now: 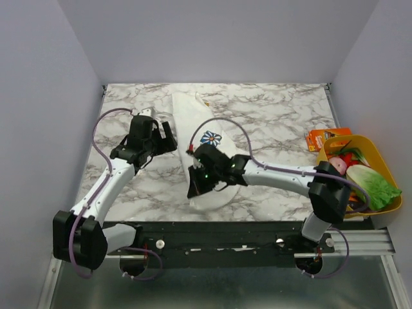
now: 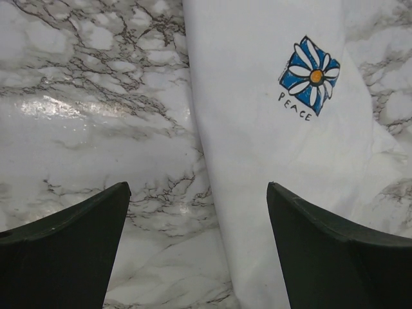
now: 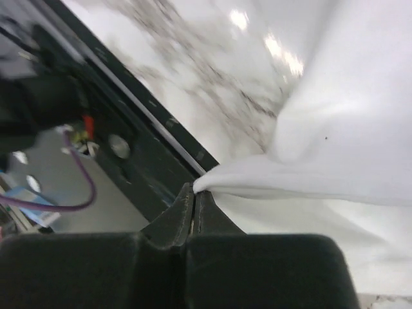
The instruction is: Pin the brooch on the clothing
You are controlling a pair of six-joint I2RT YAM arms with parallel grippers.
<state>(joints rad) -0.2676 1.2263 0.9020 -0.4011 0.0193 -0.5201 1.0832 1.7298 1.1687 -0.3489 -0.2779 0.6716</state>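
Observation:
The white T-shirt (image 1: 193,112) lies folded in a long strip on the marble table, its blue-and-white flower print (image 1: 210,137) facing up. My left gripper (image 1: 168,138) is open and empty, hovering over the shirt's left edge; in the left wrist view its fingers (image 2: 77,244) straddle that edge, with the shirt (image 2: 257,141) and print (image 2: 310,76) ahead. My right gripper (image 1: 193,190) is shut on a fold of the shirt's near edge (image 3: 270,177), its fingertips (image 3: 194,187) pinching the cloth well above the table. The brooch is not in view.
A yellow basket (image 1: 389,168) holding toy vegetables stands at the right edge, with an orange packet (image 1: 320,138) behind it. The black mounting rail (image 1: 225,233) runs along the near edge, also showing in the right wrist view (image 3: 129,161).

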